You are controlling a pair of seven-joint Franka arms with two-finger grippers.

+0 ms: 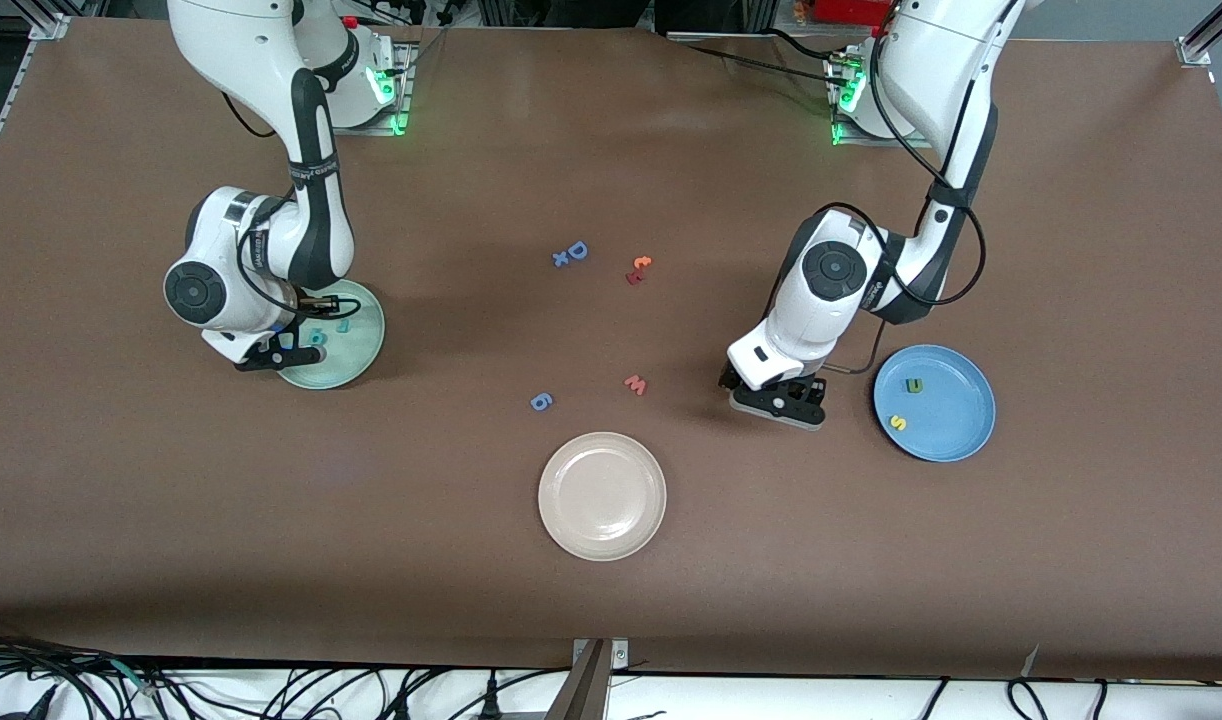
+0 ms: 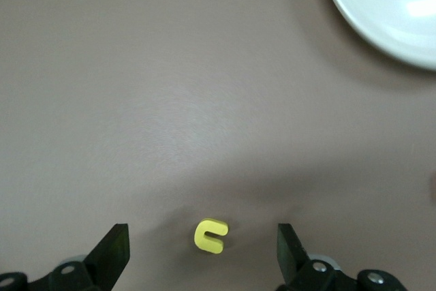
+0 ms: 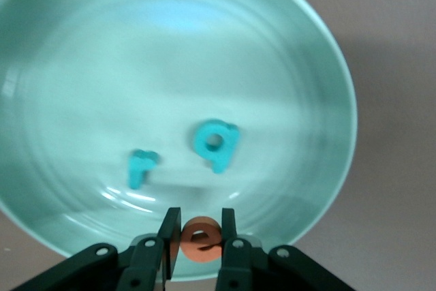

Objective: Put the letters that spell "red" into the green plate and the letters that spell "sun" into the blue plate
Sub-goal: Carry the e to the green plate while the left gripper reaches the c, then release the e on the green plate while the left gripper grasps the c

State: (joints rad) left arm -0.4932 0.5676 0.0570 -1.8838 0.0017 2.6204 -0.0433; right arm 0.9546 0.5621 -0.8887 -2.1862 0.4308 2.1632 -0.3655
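Right wrist view gives us the right claw [image 3: 197, 242] pinched on the orange "e" [image 3: 201, 239], hanging over the green plate [image 3: 310, 66], where the teal "r" [image 3: 141, 167] and teal "q" [image 3: 216, 142] already lie. On the left wrist view we see the left claw [image 2: 203, 250] spread wide with nothing held, straddling the yellow "u" [image 2: 210, 236] on the worktop [image 2: 170, 86], near the beige plate [image 2: 388, 11]. Toward the left arm's end, the blue plate [image 1: 956, 385] has the green "n" [image 1: 913, 385] and yellow "s" [image 1: 898, 422].
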